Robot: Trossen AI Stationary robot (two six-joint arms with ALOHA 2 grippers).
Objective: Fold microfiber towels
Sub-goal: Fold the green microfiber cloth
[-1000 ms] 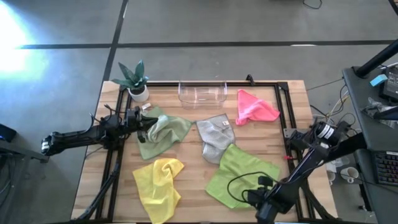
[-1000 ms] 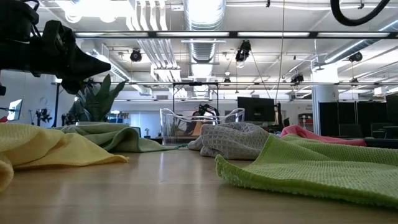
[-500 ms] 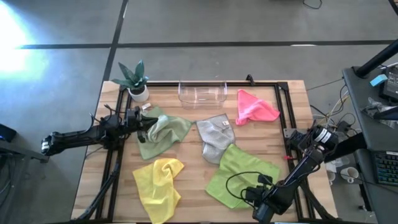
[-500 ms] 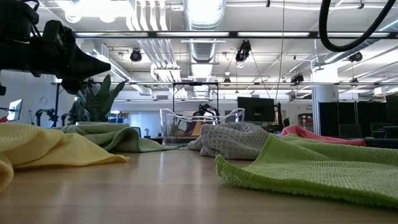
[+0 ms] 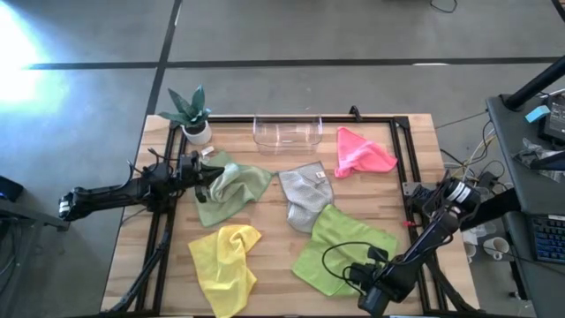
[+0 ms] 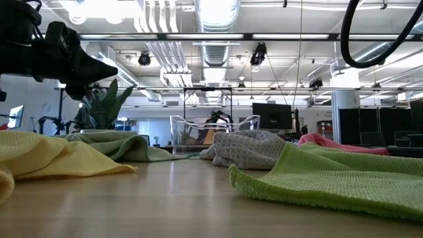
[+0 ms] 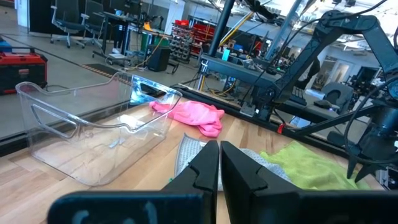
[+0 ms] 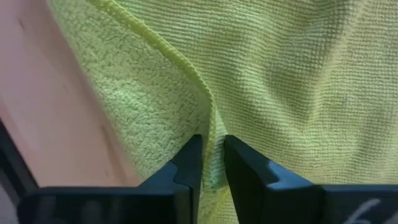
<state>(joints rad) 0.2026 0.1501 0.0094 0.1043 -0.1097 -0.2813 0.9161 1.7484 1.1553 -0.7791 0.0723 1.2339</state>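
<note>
Between right gripper fingers, looped lime towel ridge (soft, ribbed).

Closed left claw faces clear tray, pink towel.

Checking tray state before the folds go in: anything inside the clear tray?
Nothing visible inside the clear tray; bare table shows through its walls. The pink towel lies beside it, outside. No part of the interior is covered.

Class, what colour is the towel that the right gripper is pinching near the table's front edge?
Lime green. The right gripper pinches a fold of the lime green towel; the right wrist view shows it best.
</note>
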